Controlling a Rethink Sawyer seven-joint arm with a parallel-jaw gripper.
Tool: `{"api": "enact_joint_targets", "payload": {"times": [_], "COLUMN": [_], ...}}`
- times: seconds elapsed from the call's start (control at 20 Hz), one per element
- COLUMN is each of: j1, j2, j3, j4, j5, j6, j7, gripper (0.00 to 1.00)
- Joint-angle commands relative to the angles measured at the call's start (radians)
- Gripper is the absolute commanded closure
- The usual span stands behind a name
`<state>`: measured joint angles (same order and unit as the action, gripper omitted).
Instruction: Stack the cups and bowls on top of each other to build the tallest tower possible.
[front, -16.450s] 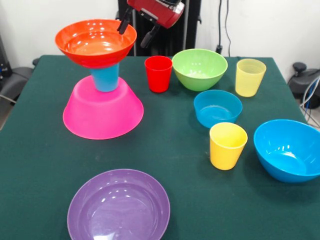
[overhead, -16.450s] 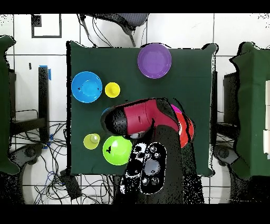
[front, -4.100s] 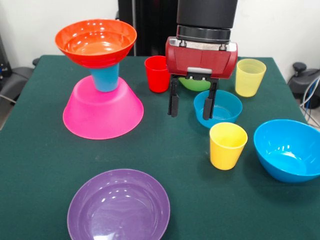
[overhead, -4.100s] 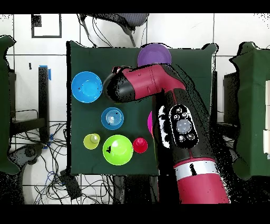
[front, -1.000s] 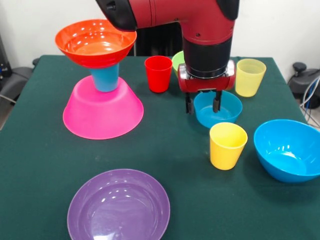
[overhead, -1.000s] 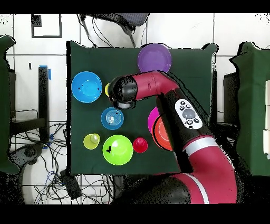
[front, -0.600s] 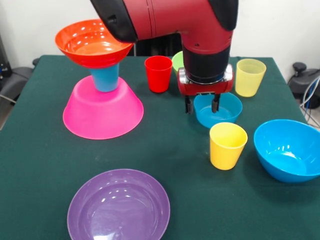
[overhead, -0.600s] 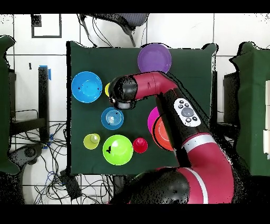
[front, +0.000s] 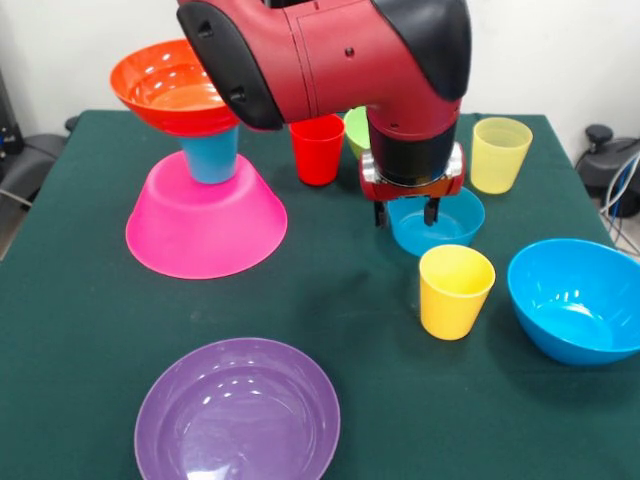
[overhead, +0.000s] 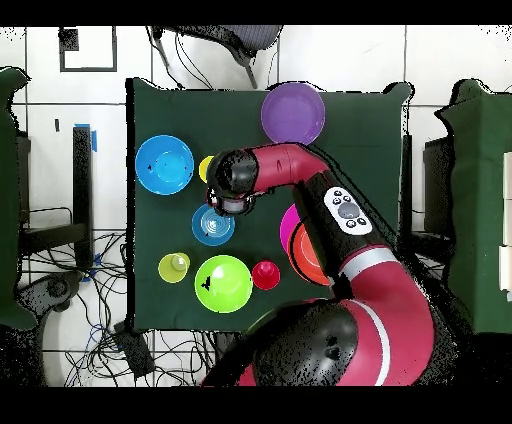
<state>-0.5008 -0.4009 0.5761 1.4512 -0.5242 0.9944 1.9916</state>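
Note:
My gripper (front: 405, 215) is open and reaches down at the small blue bowl (front: 450, 228). One finger is outside the bowl's left rim and the other is inside it. From overhead, the gripper (overhead: 232, 205) sits over the edge of that bowl (overhead: 208, 230). The tower stands at the left: an upside-down pink bowl (front: 205, 225), a blue cup (front: 212, 155) on it, and an orange bowl (front: 165, 90) on top. A red cup (front: 315, 152) and a green bowl (front: 354, 125) are partly hidden behind the arm.
A pale yellow cup (front: 500, 155) stands at the back right. A yellow cup (front: 456, 290) stands just in front of the small bowl. A larger blue bowl (front: 578, 298) is at the right edge and a purple bowl (front: 237, 412) at the front. The arm's thick link spans the top.
The gripper has moved across and well down to the small blue bowl's rim. The arm's upper link has swung further across the top, covering part of the orange bowl. No cup or bowl has moved.

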Motion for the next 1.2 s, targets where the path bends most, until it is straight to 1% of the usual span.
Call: {"api": "enact_joint_targets", "payload": {"times": [0.05, 0.3, 0.7, 1.0, 1.2], "j1": [0.012, 0.014, 0.03, 0.022, 0.029], "j2": [0.039, 0.036, 0.041, 0.032, 0.049], "j3": [0.0, -0.004, -0.031, -0.034, -0.041], "j4": [-0.025, -0.017, -0.004, 0.023, 0.012], "j5": [-0.054, -0.064, -0.1, -0.107, -0.121], "j6": [0.054, 0.04, 0.018, 0.001, 0.001], "j7": [-0.219, -0.213, -0.193, -0.197, -0.192], "gripper": [0.0, 0.0, 0.0, 0.0, 0.0]}}
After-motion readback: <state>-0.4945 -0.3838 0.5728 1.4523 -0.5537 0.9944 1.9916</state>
